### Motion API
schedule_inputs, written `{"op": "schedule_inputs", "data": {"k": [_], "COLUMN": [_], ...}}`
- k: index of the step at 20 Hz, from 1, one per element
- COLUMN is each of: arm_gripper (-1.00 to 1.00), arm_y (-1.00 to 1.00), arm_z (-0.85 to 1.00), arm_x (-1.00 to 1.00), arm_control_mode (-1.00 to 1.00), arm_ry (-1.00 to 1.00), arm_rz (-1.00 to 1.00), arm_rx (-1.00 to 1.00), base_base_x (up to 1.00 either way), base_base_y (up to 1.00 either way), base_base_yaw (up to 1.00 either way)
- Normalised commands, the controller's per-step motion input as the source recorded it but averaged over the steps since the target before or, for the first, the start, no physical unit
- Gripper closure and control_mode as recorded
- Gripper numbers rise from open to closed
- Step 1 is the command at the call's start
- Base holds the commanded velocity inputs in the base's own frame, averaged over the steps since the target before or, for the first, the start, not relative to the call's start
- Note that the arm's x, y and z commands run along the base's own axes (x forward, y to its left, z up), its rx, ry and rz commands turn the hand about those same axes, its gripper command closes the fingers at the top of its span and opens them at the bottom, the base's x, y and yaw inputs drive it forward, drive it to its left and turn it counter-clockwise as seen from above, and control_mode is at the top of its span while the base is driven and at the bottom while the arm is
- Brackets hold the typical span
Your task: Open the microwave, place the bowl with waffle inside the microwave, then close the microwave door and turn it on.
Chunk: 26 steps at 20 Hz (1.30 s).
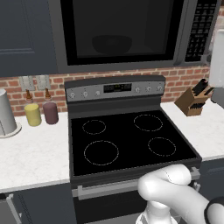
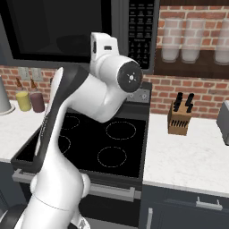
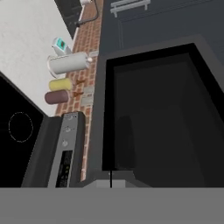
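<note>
From the left, the bowl [image 1: 112, 43] sits behind the shut door [image 1: 120, 30]. From the right, the keypad [image 2: 141, 31] is beside the wrist. Hand view: microwave [image 3: 162, 113] close; pincer shut, empty. Press squarely, lightly.

Black four-burner stove [image 1: 127, 140] set between white marbled counters [image 1: 33, 155]. Red brick backsplash [image 1: 183, 78] behind the stove. Left of the stove: yellow [image 1: 33, 113] and maroon [image 1: 50, 112] canisters, a grey cylinder [image 1: 6, 113] beside them, wall outlets [image 1: 35, 82] above. Right of the stove: wooden knife block [image 1: 192, 99]. Dark blue-grey cabinets [image 1: 24, 37] up left; pale jars [image 2: 190, 42] on a shelf up right.
</note>
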Motion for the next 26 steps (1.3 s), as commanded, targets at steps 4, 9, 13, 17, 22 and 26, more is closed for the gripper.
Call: {"op": "schedule_inputs", "data": {"k": [4,9,13,17,22,26], "arm_gripper": [1.00,1.00,1.00,1.00,1.00,1.00], "arm_y": [-0.49,-0.59,-0.31,-0.18,-0.20,-0.01], "arm_z": [-0.29,-0.25,-0.18,-0.08,-0.03,0.00], "arm_x": [0.23,0.30,0.38,0.33,0.27,0.23], "arm_control_mode": [-1.00,-1.00,-1.00,-1.00,-1.00,-1.00], "arm_ry": [-0.04,-0.03,-0.04,-0.06,-0.07,-0.05], "arm_rz": [0.00,0.00,0.00,0.00,0.00,0.00], "arm_rx": [0.00,0.00,0.00,0.00,0.00,0.00], "base_base_x": [0.00,0.00,0.00,0.00,0.00,0.00], "base_base_y": [0.00,0.00,0.00,0.00,0.00,0.00], "base_base_yaw": [0.00,0.00,0.00,0.00,0.00,0.00]}}
